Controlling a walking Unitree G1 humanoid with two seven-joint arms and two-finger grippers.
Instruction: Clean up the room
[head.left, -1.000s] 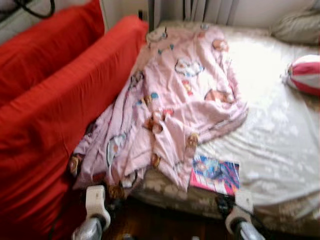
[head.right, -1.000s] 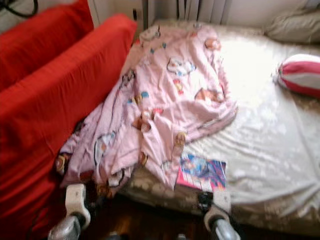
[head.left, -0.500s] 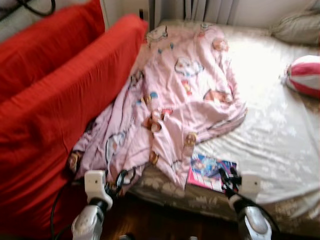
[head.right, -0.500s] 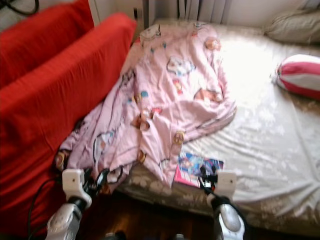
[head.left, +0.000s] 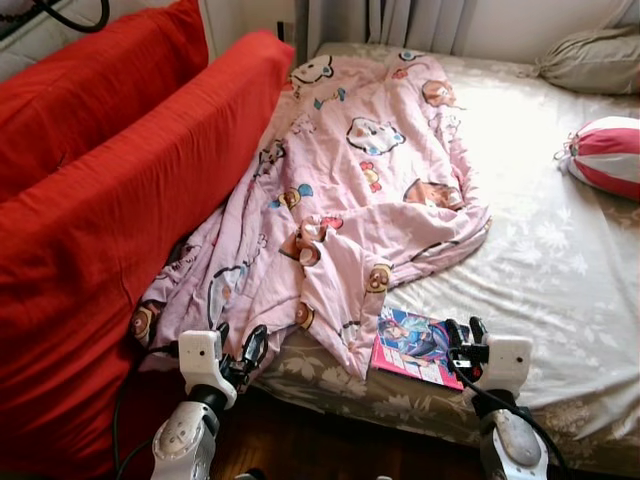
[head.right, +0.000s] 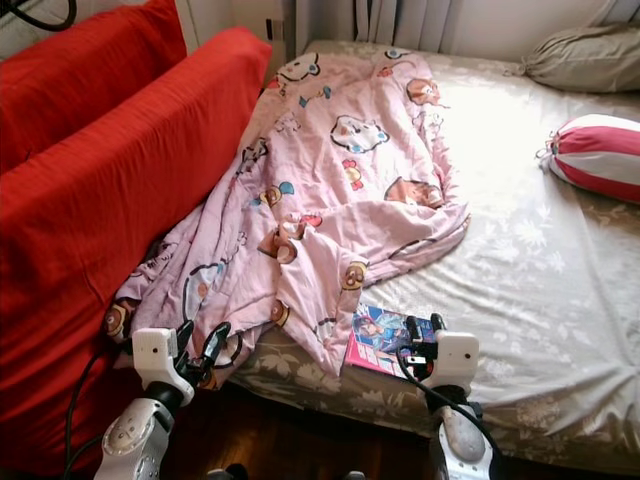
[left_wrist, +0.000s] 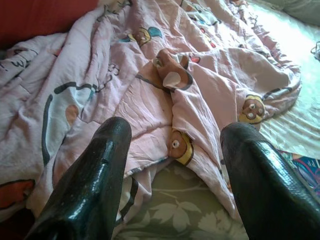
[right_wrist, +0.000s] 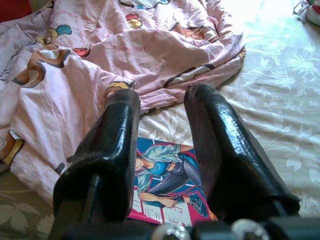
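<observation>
A pink cartoon-print blanket (head.left: 350, 200) lies crumpled across the left half of the bed (head.left: 560, 280), and its lower end hangs over the front edge. A colourful magazine (head.left: 415, 345) lies flat on the sheet at the front edge, just right of the blanket's corner. My left gripper (head.left: 240, 340) is open at the bed's front edge, facing the hanging blanket (left_wrist: 150, 95). My right gripper (head.left: 465, 330) is open over the magazine's right end. In the right wrist view the magazine (right_wrist: 165, 187) lies between the fingers (right_wrist: 220, 150).
A red sofa (head.left: 100, 200) stands close along the bed's left side. A red-and-white striped cushion (head.left: 605, 155) and a beige pillow (head.left: 590, 60) lie at the far right of the bed. Dark wooden floor (head.left: 320, 440) runs under the bed's front edge.
Both arms have risen and reached forward to the bed's front edge. The right gripper now stands over the magazine's end. The picture has steadied from blurred to sharp.
</observation>
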